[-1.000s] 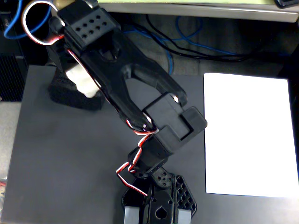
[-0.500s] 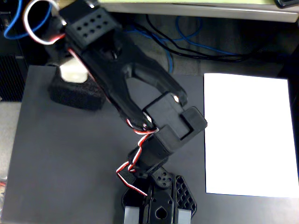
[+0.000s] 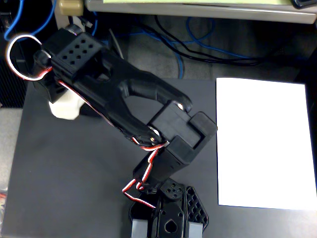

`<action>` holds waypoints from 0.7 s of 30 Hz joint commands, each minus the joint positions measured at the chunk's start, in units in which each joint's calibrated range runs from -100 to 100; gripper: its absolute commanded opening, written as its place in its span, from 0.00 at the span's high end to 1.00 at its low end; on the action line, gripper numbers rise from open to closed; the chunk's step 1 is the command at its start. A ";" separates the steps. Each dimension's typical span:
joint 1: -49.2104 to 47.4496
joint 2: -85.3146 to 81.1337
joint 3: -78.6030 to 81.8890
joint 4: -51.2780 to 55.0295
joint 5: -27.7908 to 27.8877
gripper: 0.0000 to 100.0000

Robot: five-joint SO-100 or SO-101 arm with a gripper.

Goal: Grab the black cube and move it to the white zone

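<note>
Fixed view, looking down: black cube isn't identifiable. The arm's own black body covers the lower middle of the dark grey tabletop [image 3: 64, 168], and nothing there reads as rough foam, so I can't say where the block is. White zone [image 3: 262, 144] is a plain white rectangular sheet lying flat on the right part of the table, bare, with its far-right edge running out of frame. Arm [image 3: 124, 104] reaches diagonally from its base at the frame bottom, left of the sheet, up to the frame's upper left; red-and-white wires run along it. Gripper [image 3: 168, 220] sits at the upper left of the frame, far left of the sheet, seen from behind and partly hidden, so I can't tell whether the fingers are apart or closed, or whether anything's between them. Beyond the table, above the sheet, are blue and black cables [image 3: 198, 44] on the floor. Bare tabletop between arm and sheet, plus a big bare patch on the arm's far side from the sheet.
</note>
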 commanded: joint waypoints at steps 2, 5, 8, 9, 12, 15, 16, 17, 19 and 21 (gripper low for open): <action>2.55 -0.28 -0.71 -4.17 0.17 0.54; 6.67 -0.28 -0.53 -3.65 0.22 0.54; 6.59 -0.28 5.82 -4.34 0.22 0.54; 6.45 -0.28 7.36 -4.77 0.22 0.54; 6.59 -0.28 10.35 -10.09 0.28 0.54; 6.59 -0.28 11.62 -10.26 0.80 0.59; 6.59 -0.28 12.17 -10.34 2.06 0.66; 6.59 -0.28 13.34 -12.23 2.48 0.74; 6.59 -0.28 18.60 -20.38 2.48 0.87; 6.59 -0.28 23.32 -23.98 2.48 0.91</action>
